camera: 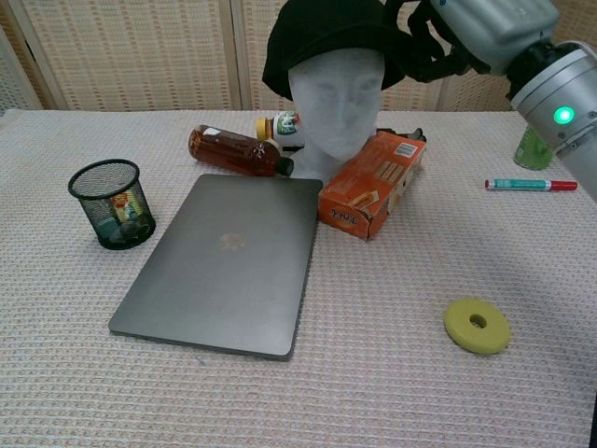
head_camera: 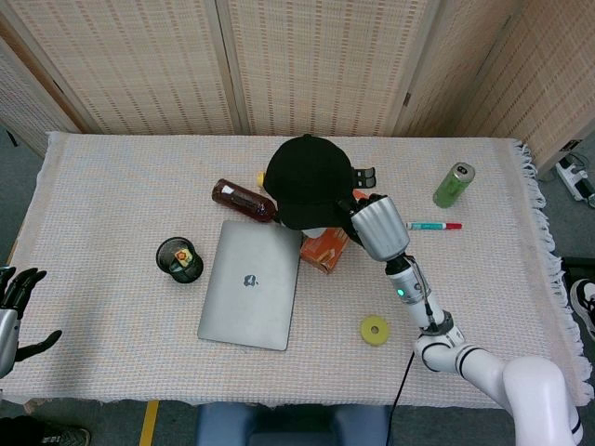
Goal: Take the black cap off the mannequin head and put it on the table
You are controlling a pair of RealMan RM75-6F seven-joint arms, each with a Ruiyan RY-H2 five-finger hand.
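The black cap (head_camera: 310, 183) (camera: 326, 37) is tipped up but still on the white mannequin head (camera: 337, 98), whose face now shows in the chest view. My right hand (head_camera: 376, 226) (camera: 485, 28) grips the cap's brim at its right side. From above, the cap hides nearly all of the mannequin head. My left hand (head_camera: 13, 307) hangs at the table's front left edge, fingers spread, holding nothing.
A grey laptop (head_camera: 250, 283) lies closed in front of the head. An orange box (camera: 371, 183), a brown bottle (camera: 233, 152), a mesh pen cup (camera: 112, 203), a yellow ring (camera: 477, 326), a marker (camera: 531, 185) and a green can (head_camera: 453, 185) lie around.
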